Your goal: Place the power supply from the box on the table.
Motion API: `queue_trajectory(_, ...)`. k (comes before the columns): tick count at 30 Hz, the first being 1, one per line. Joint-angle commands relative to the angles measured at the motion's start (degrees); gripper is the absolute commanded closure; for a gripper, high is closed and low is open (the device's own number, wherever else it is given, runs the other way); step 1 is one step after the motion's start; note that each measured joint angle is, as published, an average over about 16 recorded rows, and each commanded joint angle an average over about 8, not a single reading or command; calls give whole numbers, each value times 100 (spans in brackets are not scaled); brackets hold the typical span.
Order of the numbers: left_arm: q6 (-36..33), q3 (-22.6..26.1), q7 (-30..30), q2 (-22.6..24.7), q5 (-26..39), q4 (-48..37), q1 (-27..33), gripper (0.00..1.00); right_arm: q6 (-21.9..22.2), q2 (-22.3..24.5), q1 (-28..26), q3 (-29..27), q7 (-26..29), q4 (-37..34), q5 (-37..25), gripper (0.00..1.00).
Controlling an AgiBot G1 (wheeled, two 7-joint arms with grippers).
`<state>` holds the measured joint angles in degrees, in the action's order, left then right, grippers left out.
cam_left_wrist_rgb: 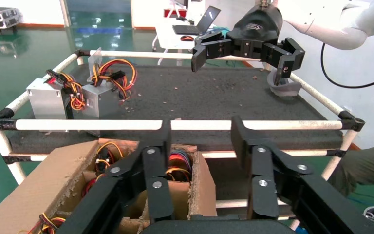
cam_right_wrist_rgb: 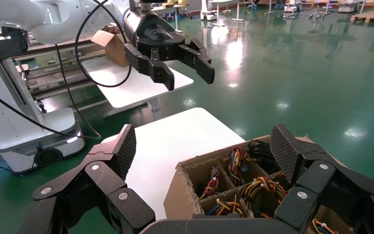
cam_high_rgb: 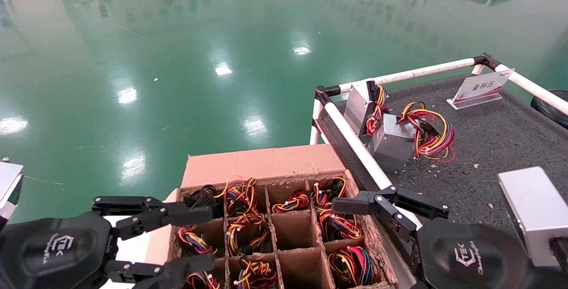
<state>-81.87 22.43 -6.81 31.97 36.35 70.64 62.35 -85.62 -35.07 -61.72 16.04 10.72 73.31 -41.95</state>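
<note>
Dark table (cam_high_rgb: pixel 479 147) carries two grey units (cam_high_rgb: pixel 377 124), placard (cam_high_rgb: pixel 481 88).

Box (cam_high_rgb: pixel 266 164): near cells cut off by head view's lower edge. Units in cells hidden under wire bundles (cam_high_rgb: pixel 242 218). Grey casing (cam_high_rgb: pixel 534 213) on right arm partly behind right gripper's body.

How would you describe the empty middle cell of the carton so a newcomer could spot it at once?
Start at the box, the brown carton standing beside the table and split by a cardboard grid. Look at its centre column, second row from the far wall: the empty cell. Most of its neighbours hold coloured wire bundles; this one shows only bare cardboard.
</note>
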Motion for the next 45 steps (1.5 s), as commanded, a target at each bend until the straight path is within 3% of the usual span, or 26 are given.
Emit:
queue_trajectory(1,0,0,0,0,0,0,0,100,0,0,0,0,0,0,0,0)
queue_trajectory(23,0,0,0,0,0,0,0,98,0,0,0,0,0,0,0,0)
queue_trajectory(25,0,0,0,0,0,0,0,82,0,0,0,0,0,0,0,0)
queue_trajectory(30,0,0,0,0,0,0,0,19,-1,1,2,0,0,3,1,0)
queue_trajectory(32,0,0,0,0,0,0,0,2,0,1,2,0,0,3,0,0)
queue_trajectory(38,0,0,0,0,0,0,0,0,122,12,34,40,10,18,-150,0)
queue_trajectory(45,0,0,0,0,0,0,0,0,592,95,194,183,72,145,-722,0)
